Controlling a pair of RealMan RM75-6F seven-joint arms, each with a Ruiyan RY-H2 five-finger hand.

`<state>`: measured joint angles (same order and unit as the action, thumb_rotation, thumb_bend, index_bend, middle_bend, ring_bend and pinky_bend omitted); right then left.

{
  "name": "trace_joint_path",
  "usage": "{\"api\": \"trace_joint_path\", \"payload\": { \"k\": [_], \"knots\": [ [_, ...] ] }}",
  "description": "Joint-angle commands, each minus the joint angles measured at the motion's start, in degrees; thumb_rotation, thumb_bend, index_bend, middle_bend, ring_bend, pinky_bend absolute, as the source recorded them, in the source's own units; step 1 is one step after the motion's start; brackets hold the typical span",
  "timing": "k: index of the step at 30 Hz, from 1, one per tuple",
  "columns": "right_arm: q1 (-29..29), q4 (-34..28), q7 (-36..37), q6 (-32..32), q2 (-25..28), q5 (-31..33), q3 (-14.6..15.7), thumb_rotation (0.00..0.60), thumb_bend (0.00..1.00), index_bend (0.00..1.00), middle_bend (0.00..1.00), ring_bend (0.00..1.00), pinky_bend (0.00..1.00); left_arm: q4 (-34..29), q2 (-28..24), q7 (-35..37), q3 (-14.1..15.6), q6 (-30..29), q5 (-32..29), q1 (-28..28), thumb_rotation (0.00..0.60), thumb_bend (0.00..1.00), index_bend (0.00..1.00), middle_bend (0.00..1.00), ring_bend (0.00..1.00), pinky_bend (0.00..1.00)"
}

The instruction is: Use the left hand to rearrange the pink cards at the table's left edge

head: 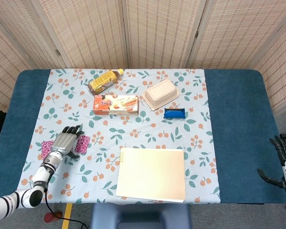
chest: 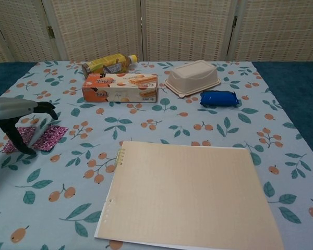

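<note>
left hand (head: 66, 142) hangs over the pink cards (chest: 51, 136) at the cloth's left side, fingers spread and arched, gripping nothing. cards are magenta with a fine dark pattern, lying flat. right hand (head: 284, 162) idles off the right edge, fingers apart. writing on the orange biscuit box (head: 115, 104) is too small to read.

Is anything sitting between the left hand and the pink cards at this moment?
Nothing visible does. The left hand is right over the pink cards, its fingers spread above the middle one, with only tablecloth around them. The biscuit box and the notebook lie well clear of that spot.
</note>
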<state>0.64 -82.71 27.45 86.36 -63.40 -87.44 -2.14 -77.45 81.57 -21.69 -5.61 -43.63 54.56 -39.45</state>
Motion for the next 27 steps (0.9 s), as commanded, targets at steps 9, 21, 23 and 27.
{"api": "trace_joint_path", "payload": {
  "k": [9,21,23,27],
  "knots": [
    [-0.27,0.16,0.08,-0.01,-0.12,0.30,0.03,0.600,0.28,0.04,0.00,0.00,0.00,1.32,0.59,-2.65,1.03,0.96,-2.54,-2.20,0.600,0.20,0.20,0.00,0.00,0.00],
    [-0.50,0.22,0.13,-0.07,-0.26,0.62,-0.03,0.600,0.28,0.04,0.00,0.00,0.00,2.67,0.89,-3.43,2.25,1.34,-3.22,-3.36,0.600,0.20,0.21,0.00,0.00,0.00],
    [-0.51,0.24,0.13,-0.03,-0.30,0.58,-0.05,0.600,0.28,0.04,0.00,0.00,0.00,2.78,1.00,-3.34,2.35,1.20,-2.94,-3.47,0.600,0.20,0.21,0.00,0.00,0.00],
    [-0.55,0.20,0.13,-0.02,-0.29,0.62,-0.07,0.600,0.28,0.04,0.00,0.00,0.00,3.10,1.20,-3.38,2.59,1.18,-2.54,-3.78,0.600,0.20,0.21,0.00,0.00,0.00]
  ]
}}
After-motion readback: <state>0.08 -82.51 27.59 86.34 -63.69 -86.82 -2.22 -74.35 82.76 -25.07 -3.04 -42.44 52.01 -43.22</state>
